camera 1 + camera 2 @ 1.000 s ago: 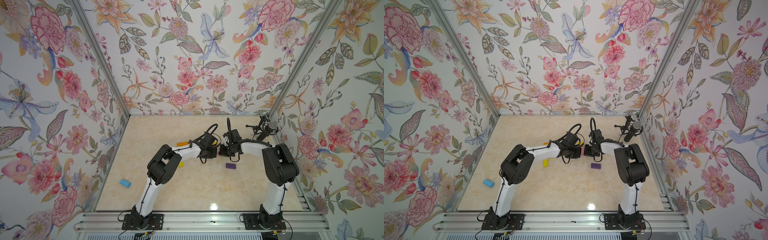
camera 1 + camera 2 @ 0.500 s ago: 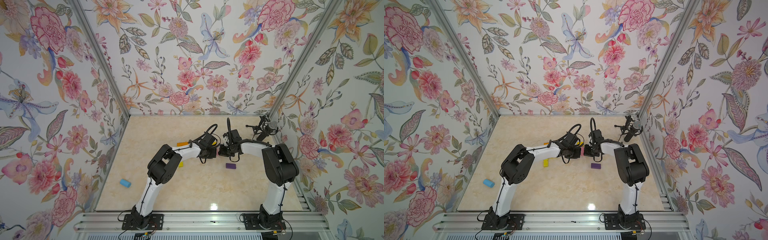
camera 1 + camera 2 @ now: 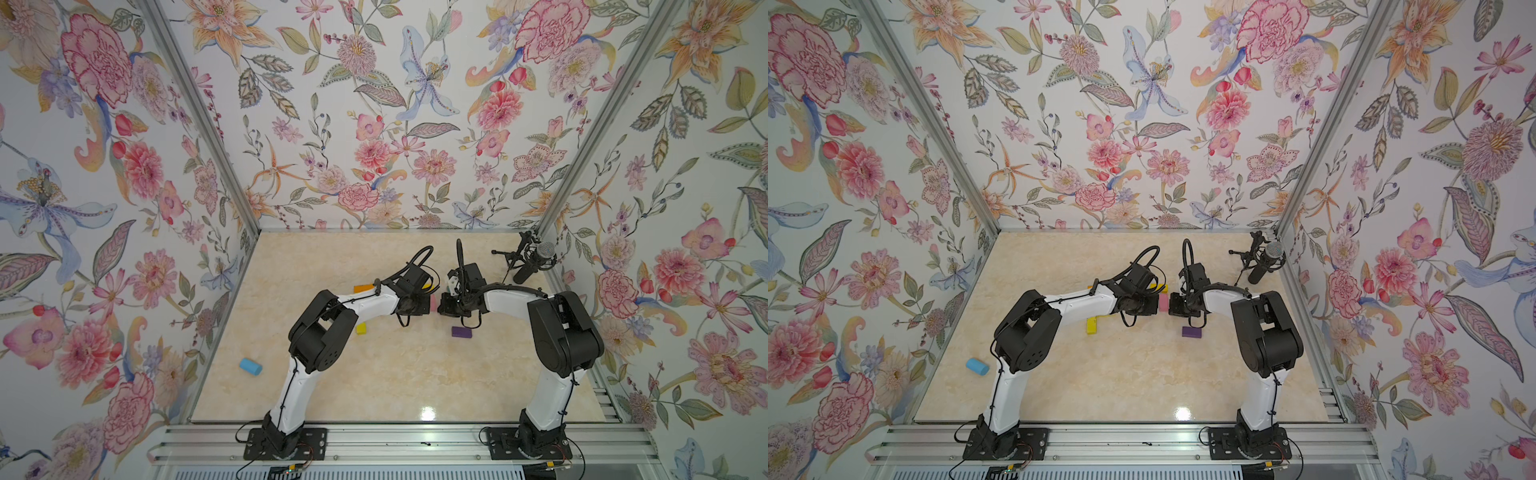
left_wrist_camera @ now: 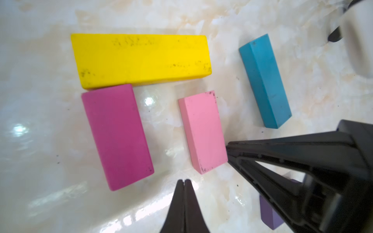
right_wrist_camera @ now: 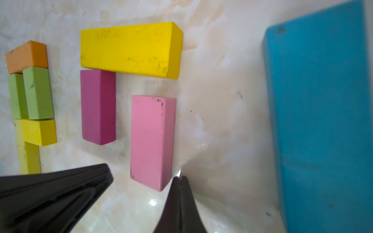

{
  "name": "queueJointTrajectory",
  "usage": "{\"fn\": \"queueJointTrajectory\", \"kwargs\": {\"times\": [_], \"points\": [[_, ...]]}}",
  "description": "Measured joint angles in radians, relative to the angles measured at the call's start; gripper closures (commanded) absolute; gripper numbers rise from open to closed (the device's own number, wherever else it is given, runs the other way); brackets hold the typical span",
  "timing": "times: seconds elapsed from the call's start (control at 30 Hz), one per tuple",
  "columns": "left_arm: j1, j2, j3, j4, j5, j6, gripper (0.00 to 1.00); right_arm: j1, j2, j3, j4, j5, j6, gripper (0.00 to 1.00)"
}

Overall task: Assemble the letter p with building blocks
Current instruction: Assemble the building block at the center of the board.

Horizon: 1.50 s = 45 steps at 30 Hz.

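A long yellow block (image 4: 139, 60) lies flat with a magenta block (image 4: 117, 137) butted against one end of its long side. A pink block (image 4: 202, 131) lies parallel to the magenta one, a gap apart. A teal block (image 4: 264, 80) sits further off. In both top views the pink block (image 3: 1163, 303) shows between the two wrists. My left gripper (image 4: 184, 180) is shut and empty, just short of the gap. My right gripper (image 5: 179, 178) is shut and empty, at the pink block's (image 5: 151, 141) near corner.
A purple block (image 3: 462, 331) and a yellow block (image 3: 361, 328) lie nearer the front. Orange (image 5: 26, 56), green (image 5: 32, 92) and small yellow (image 5: 38, 132) blocks cluster beyond the magenta one. A blue cylinder (image 3: 250, 366) lies by the left wall. A microphone (image 3: 534, 259) stands back right.
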<state>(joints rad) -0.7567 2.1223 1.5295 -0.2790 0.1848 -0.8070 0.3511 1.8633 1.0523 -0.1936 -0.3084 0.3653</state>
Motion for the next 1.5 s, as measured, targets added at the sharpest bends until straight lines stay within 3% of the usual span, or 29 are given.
{"fn": "queueJointTrajectory", "kwargs": {"times": [0.67,1.5], "points": [[0.078,-0.180,-0.090,0.003,-0.014,0.042,1.00,0.051,0.001,0.002,-0.012,-0.025,0.043,1.00],[0.078,-0.187,-0.121,0.029,0.019,0.060,1.00,0.051,0.052,0.069,-0.019,-0.026,0.044,1.00]]}}
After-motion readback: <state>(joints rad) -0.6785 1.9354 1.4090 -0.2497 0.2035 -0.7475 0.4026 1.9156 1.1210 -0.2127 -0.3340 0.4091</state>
